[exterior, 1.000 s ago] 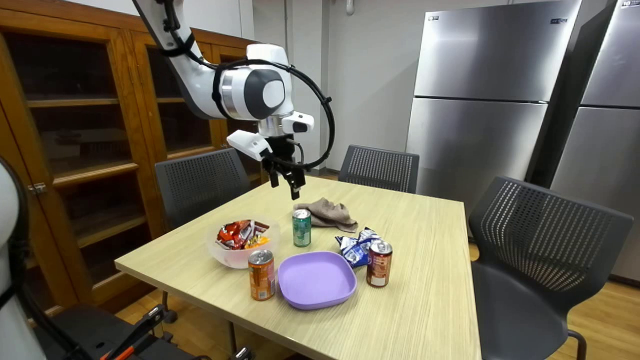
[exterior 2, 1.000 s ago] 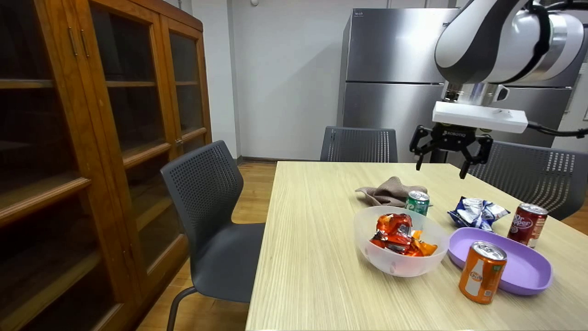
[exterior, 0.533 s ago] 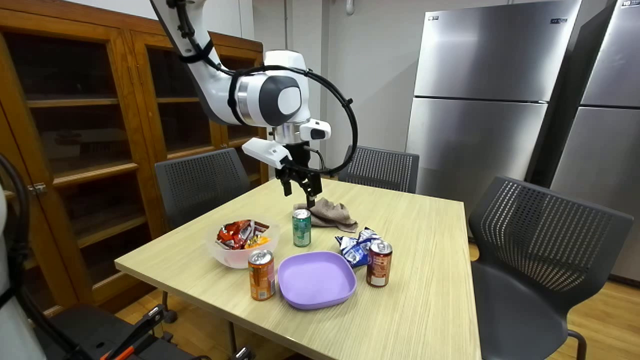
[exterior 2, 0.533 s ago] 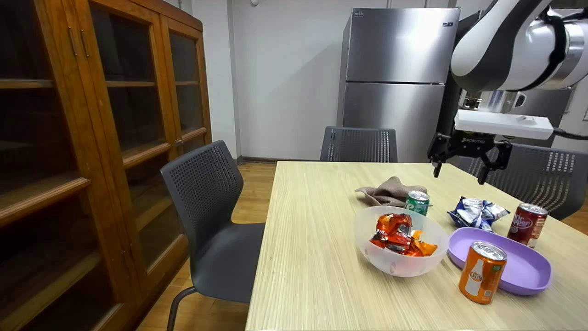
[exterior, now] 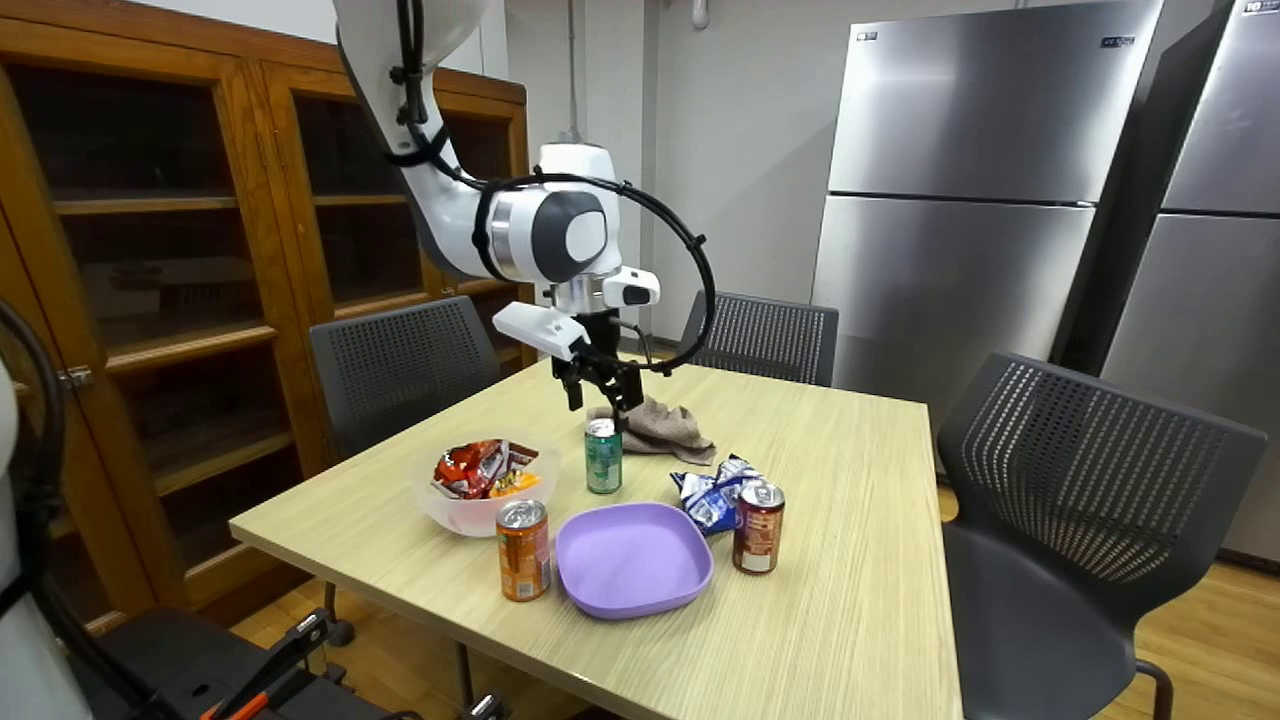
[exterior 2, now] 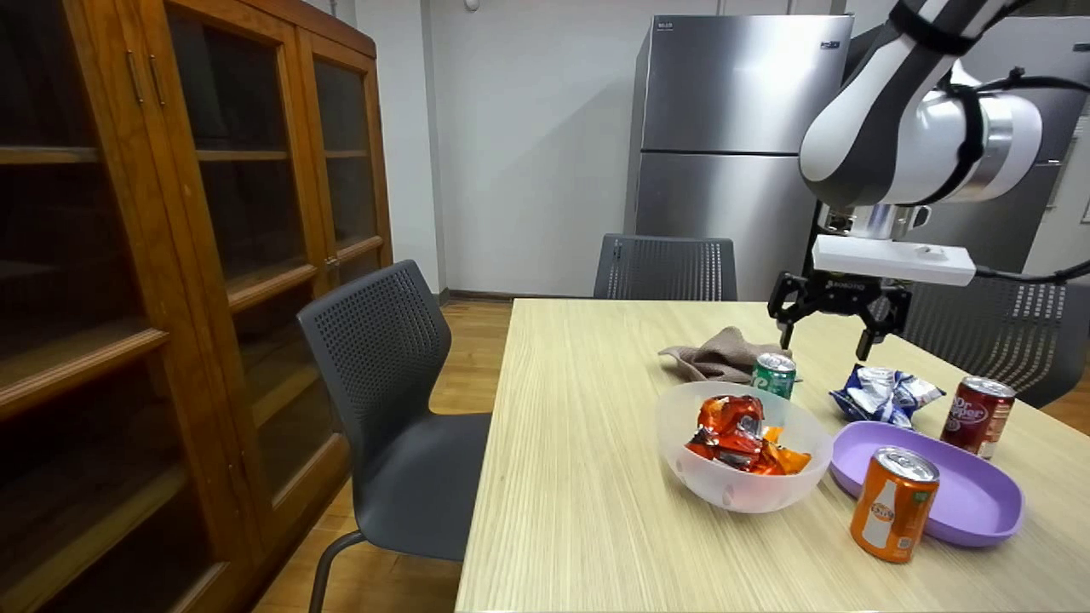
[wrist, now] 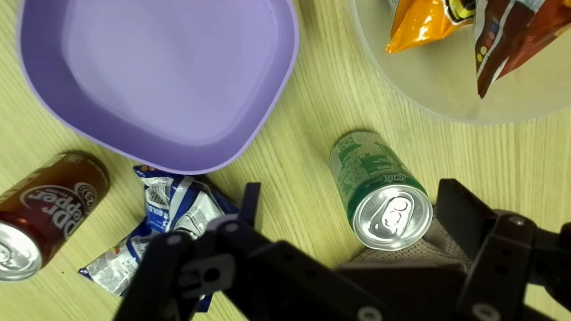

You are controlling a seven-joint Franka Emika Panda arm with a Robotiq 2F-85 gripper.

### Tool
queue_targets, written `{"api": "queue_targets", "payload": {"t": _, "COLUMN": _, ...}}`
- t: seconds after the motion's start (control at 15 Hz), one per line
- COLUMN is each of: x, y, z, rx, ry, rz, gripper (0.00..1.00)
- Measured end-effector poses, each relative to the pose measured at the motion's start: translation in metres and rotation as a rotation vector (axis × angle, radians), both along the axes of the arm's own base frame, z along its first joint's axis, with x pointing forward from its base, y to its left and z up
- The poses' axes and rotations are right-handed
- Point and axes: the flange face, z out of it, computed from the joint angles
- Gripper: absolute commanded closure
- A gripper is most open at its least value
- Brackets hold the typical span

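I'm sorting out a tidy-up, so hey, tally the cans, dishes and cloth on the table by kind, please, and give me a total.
Cans: 3 (green can, orange can, dark red can)
Bowl: 1
Plate: 1
Cloth: 1
Total: 6

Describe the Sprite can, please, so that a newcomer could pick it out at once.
On the pale table, find the translucent bowl of snack packets. Near it, beside the brown cloth, stands the Sprite can: green, unlike the orange can and dark red can.
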Motion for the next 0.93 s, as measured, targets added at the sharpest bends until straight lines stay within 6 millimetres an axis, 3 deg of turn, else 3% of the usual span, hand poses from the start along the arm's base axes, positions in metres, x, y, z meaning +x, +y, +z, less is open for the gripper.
{"api": "queue_targets", "payload": {"t": 0.53, "x": 0.038, "y": 0.021, "z": -0.032, "rx": -0.008, "ry": 0.004, "rz": 0.042, "gripper": 0.0}}
{"api": "queue_targets", "payload": {"t": 0.93, "x": 0.053, "y": 0.03, "z": -0.05, "rx": -0.013, "ry": 0.011, "rz": 0.058, "gripper": 0.0}}
